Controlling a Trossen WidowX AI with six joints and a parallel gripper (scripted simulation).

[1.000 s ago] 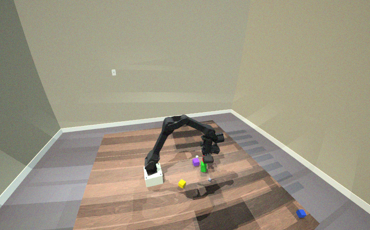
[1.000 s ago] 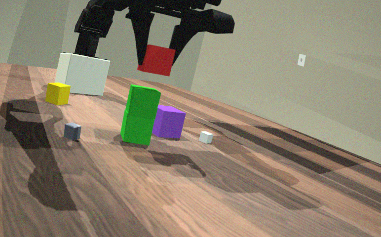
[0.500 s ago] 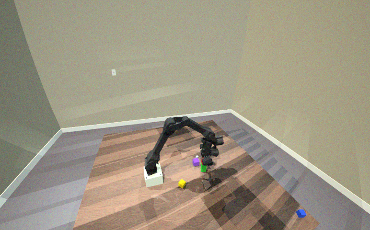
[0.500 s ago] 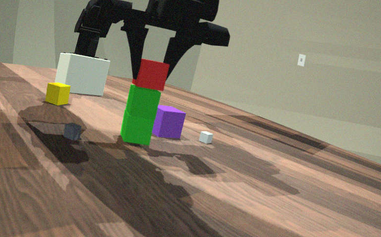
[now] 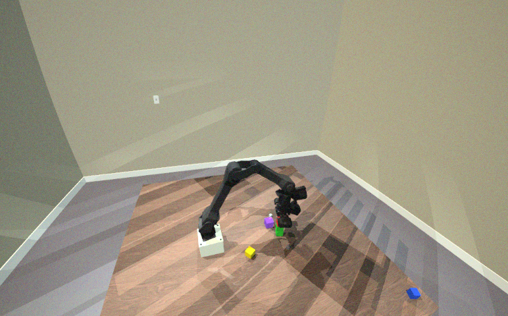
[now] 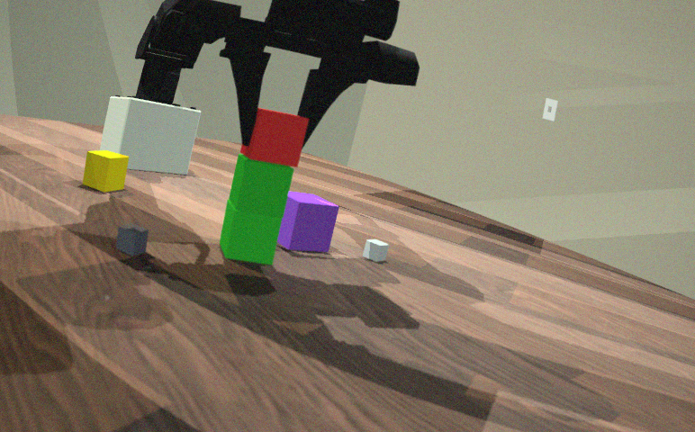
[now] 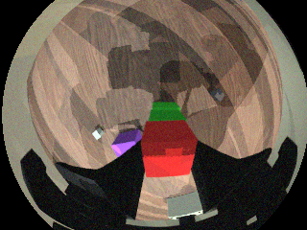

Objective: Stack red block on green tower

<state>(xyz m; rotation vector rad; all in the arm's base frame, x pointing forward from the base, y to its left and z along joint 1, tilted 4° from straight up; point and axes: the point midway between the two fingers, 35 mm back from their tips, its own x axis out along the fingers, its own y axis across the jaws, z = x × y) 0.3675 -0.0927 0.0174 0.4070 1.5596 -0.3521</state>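
The green tower [image 5: 279,231] [image 6: 257,211] [image 7: 166,112] is two green blocks stacked upright, the upper one slightly offset. The red block [image 6: 277,137] [image 7: 169,149] is right at the tower's top, shifted a little to the right of it in the exterior view; no clear gap shows between them, and whether they touch fully I cannot tell. My gripper [image 6: 274,141] [image 7: 166,141] is shut on the red block, one finger on each side. In the top view the red block is mostly hidden behind the gripper.
A purple block [image 5: 268,222] [image 6: 308,223] [image 7: 127,142] stands close beside the tower. A small white cube [image 6: 375,250] [image 7: 98,133] and a small grey cube [image 6: 132,240] [image 7: 217,94] lie to either side. A yellow block [image 5: 250,252] [image 6: 105,171] is nearer the arm's base; a blue block [image 5: 413,293] is far off.
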